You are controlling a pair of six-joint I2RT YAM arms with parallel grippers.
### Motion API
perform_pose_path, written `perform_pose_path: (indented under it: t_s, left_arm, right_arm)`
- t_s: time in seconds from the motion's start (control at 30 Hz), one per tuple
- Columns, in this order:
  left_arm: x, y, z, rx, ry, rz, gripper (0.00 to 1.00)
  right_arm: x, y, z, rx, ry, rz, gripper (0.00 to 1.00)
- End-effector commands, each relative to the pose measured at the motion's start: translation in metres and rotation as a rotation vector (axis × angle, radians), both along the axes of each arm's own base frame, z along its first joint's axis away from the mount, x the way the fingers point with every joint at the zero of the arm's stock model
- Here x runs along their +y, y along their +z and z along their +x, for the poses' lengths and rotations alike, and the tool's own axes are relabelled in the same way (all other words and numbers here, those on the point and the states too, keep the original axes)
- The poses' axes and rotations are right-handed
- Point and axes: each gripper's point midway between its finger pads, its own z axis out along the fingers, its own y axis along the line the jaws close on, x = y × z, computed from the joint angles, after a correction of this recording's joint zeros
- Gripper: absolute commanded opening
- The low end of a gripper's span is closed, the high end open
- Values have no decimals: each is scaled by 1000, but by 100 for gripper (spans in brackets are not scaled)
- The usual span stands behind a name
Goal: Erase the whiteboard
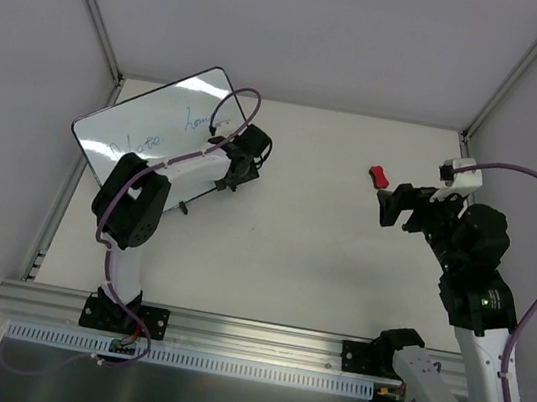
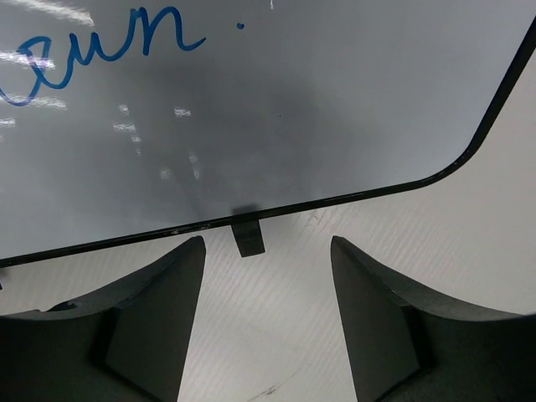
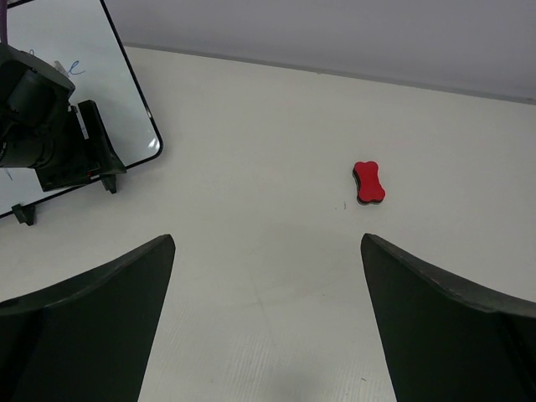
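The whiteboard leans at the far left, white with a thin black frame and blue handwriting. My left gripper is open at its lower right edge. In the left wrist view the board fills the top, one small black foot sits just ahead of the open, empty left gripper. A small red bone-shaped eraser lies on the table at the right. My right gripper is open and empty just near of it. In the right wrist view the eraser lies ahead, right of the right gripper.
The white table is bounded by grey enclosure walls at the back and sides and an aluminium rail at the near edge. The left arm covers part of the whiteboard in the right wrist view.
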Motion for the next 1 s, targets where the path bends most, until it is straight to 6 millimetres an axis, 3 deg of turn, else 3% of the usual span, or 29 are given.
perform_pose_path:
  t_s: [0.0, 0.13, 0.57, 0.7, 0.97]
  left_arm:
    - [-3, -1, 1, -1, 22, -1, 61]
    - [-3, -12, 1, 24, 24, 12, 55]
    - [-4, -22, 11, 25, 33, 42, 47]
    - [-5, -25, 12, 30, 30, 47, 39]
    - [-14, -32, 6, 60, -1, 30, 7]
  right_arm:
    - [-3, 6, 7, -42, -23, -35, 99]
    - [0, 4, 7, -38, -10, -48, 99]
    - [-1, 0, 4, -44, -8, -66, 99]
    - [-1, 0, 3, -48, -9, -70, 99]
    - [0, -1, 3, -46, -3, -76, 99]
